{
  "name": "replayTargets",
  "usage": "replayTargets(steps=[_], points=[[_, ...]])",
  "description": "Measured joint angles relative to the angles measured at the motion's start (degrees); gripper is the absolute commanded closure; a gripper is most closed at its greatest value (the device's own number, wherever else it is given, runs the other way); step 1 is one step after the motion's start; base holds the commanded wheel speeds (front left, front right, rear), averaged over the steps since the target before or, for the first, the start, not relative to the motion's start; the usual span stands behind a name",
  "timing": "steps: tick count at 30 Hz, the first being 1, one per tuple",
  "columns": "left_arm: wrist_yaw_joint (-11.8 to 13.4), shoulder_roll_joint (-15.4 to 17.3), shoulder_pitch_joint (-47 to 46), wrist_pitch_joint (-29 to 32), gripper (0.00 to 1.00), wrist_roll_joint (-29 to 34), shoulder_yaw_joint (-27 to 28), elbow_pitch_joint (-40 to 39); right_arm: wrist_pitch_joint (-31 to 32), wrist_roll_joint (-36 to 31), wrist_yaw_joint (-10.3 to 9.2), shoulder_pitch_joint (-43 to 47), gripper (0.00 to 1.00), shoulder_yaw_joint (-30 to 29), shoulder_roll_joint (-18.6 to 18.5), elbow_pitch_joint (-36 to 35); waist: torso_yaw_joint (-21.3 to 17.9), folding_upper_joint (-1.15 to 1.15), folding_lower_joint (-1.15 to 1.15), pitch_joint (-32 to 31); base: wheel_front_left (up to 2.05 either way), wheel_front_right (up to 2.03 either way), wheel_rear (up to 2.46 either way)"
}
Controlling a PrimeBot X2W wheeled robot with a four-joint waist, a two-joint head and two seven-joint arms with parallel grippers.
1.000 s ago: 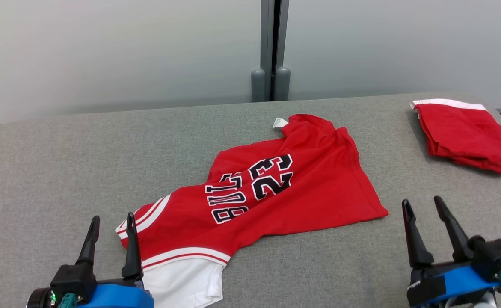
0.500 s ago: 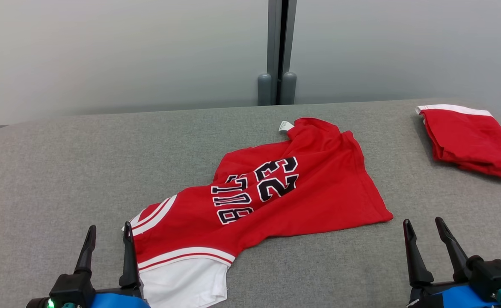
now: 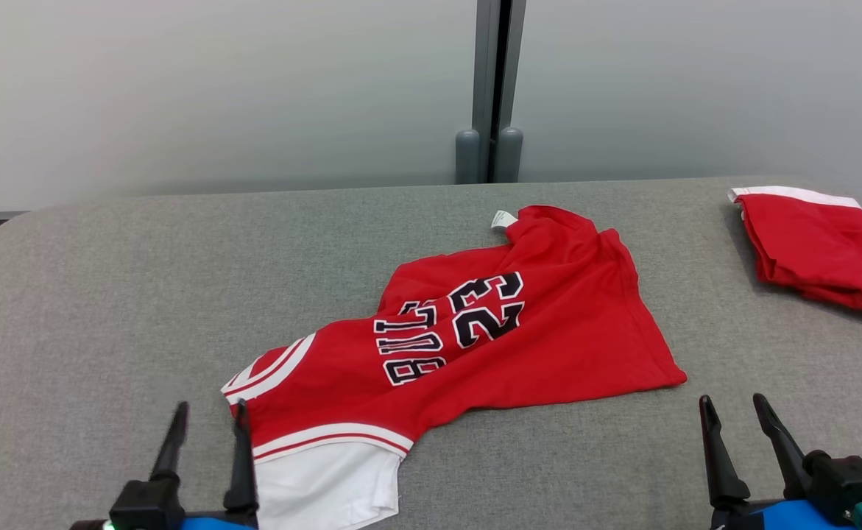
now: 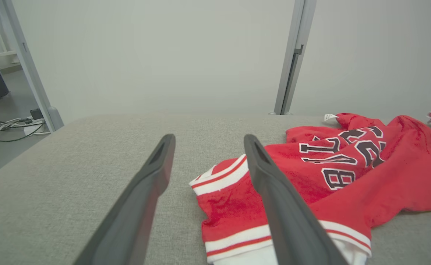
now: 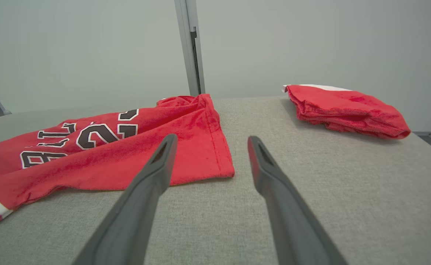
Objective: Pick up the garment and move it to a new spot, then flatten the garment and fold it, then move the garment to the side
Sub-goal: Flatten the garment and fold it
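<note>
The red jersey (image 3: 475,346) lies rumpled across the middle of the head view, on the grey cloth-covered table (image 3: 107,294). It runs on a slant from a white-trimmed end at the lower left to a loose red hem right of centre. Black letters and numbers edged in white show sideways on its middle. A small white label (image 3: 503,219) sticks out at its upper edge.

The left gripper (image 3: 210,405) rises from the lower left of the frame, its fingers spread apart and grasping nothing. Its inner fingertip stands right at the jersey's striped edge; whether it touches the cloth is hard to tell. In the left wrist view that finger crosses in front of the red and white trim.

The right gripper (image 3: 732,398) stands at the lower right, likewise parted and empty, over bare table near the jersey's lower right corner.

A folded red garment (image 3: 821,250) sits at the upper right edge, well apart from the jersey. Behind the table is a pale wall (image 3: 217,88) with a grey post (image 3: 489,88) at the upper middle.
</note>
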Motion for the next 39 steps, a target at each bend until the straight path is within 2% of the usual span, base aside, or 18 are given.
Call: replayTargets(steps=[12, 16, 28, 31, 39], points=[[-2.3, 0.3, 3.8, 0.0, 0.00, -0.5, -4.2, 9.0, 0.0, 0.5, 0.00, -0.1, 0.00, -1.2, -0.5, 5.9, 1.3, 0.00, 0.00, -0.5, 0.00, 0.00, 0.00], [-2.8, 1.0, 4.1, 2.3, 0.00, -1.8, -6.1, 11.9, 0.0, 0.6, 0.00, 0.0, 0.00, -1.2, -0.4, 7.0, 1.4, 0.00, 0.00, -0.9, 0.00, 0.00, 0.00], [-3.0, 2.8, 4.1, 12.2, 0.00, -9.2, -11.7, 12.5, 0.0, 1.6, 0.00, -0.1, 0.00, -0.6, -1.0, 9.5, 1.4, 0.00, 0.00, -1.0, 0.00, 0.00, 0.00], [-3.0, 3.2, 3.9, 13.7, 0.00, -12.0, -13.4, 12.3, 0.0, 1.6, 0.00, -0.1, 0.00, -0.5, -1.0, 9.9, 1.3, 0.00, 0.00, -0.7, 0.00, 0.00, 0.00], [-3.0, 4.4, 2.1, 14.7, 0.00, -14.2, -15.9, 12.5, 0.0, 2.4, 0.00, -0.4, 0.00, -0.3, -1.2, 10.7, 1.0, 0.00, 0.00, 0.0, 0.00, 0.00, 0.00]])
